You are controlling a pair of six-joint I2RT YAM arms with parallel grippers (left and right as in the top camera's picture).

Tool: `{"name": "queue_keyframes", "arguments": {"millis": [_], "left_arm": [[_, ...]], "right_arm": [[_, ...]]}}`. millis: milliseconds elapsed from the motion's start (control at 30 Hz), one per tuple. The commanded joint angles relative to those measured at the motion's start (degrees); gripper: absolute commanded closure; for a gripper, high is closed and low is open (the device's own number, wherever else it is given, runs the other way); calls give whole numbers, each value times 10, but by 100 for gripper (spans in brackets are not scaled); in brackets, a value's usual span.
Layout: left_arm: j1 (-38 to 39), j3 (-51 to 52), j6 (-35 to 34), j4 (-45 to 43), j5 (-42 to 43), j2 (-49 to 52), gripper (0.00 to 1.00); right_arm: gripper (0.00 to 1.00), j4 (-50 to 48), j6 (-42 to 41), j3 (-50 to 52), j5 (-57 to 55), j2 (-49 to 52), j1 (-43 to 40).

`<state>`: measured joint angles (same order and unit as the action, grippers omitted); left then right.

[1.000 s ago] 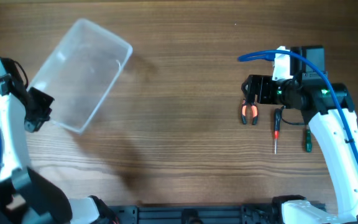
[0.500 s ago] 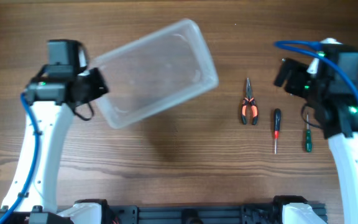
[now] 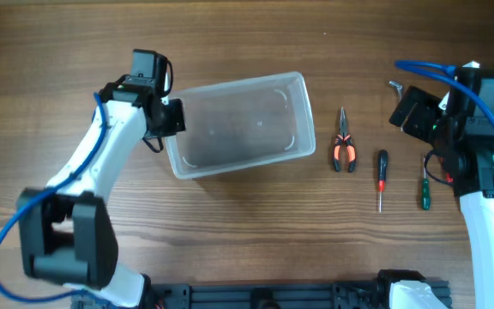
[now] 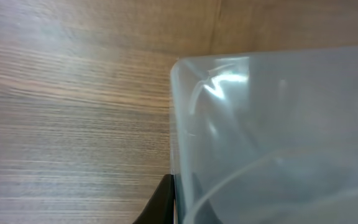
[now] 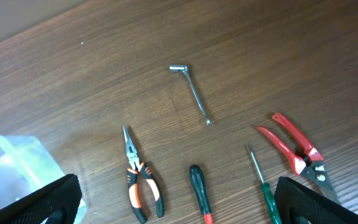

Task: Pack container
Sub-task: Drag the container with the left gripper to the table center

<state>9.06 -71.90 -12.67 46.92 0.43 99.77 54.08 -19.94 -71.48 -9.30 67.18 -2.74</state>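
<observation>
Brown wooden table [image 3: 256,223] fills all three views. We see the container [image 3: 238,124] left of the middle of the table, with its long side running nearly left to right and a little turned. It has no lid, and through its clear floor we see only the wood grain; no tool lies inside. We cannot tell if it rests fully on the table or is lifted a little.

The left gripper [image 3: 171,120] is at the left short end of the container. In the left wrist view one dark finger [image 4: 160,205] stands outside the wall of the container [image 4: 278,124], and a second dark shape shows through the plastic just inside, so the fingers are closed on this wall.

All the tools lie on the table to the right of the container, apart from it. The pliers [image 3: 343,148] with orange and black handles are nearest to its right end, then the black and red screwdriver [image 3: 382,176], then the green screwdriver [image 3: 424,184]. The right wrist view shows also a small bent metal wrench [image 5: 191,93] and red snips [image 5: 294,149].

The right gripper [image 3: 404,110] hangs over the far right side. Its fingers [image 5: 48,199] are spread wide and hold nothing.
</observation>
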Motion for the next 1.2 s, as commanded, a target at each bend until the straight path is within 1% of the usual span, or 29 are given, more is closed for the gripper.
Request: {"name": "queue_keyframes", "arguments": {"millis": [0,100,333,467,733,800,833,867,900,967,1000,1033,1100,1167], "left_arm": [[10,-4,36,-8,8,26,96],[10,-4,41,-21,8,35,96],[11,-4,94,-67,8,37,96],[11,-4,112,-84,7,37,96],[11,-4,125,-94,8,47,96],[11,-4,125,-94,8,49,94],[12,-4,125,-94,8,49,88],[12,-4,125,-95,8,49,75],[12,-4,125,-95,8,49,59],[12,-4,125,-95,8,49,37],[12,-4,125,-95,8,49,32],[12,-5,125,-95,8,49,22],[12,-5,125,-94,8,49,10],[12,-5,125,-94,8,48,2]], "right_arm": [[0,2,-10,-9,-14,1,-1],[1,4,-10,-9,-14,1,-1],[0,8,-10,-9,-14,1,-1],[1,11,-10,-9,-14,1,-1],[0,11,-10,-9,-14,1,-1],[0,11,-10,-9,-14,1,-1],[1,11,-10,-9,-14,1,-1],[0,11,-10,-9,-14,1,-1],[0,11,-10,-9,-14,1,-1],[1,11,-10,-9,-14,1,-1],[1,11,-10,-9,-14,1,-1],[1,11,-10,-9,-14,1,-1],[1,11,-10,-9,-14,1,-1],[0,11,-10,-9,-14,1,-1]]}}
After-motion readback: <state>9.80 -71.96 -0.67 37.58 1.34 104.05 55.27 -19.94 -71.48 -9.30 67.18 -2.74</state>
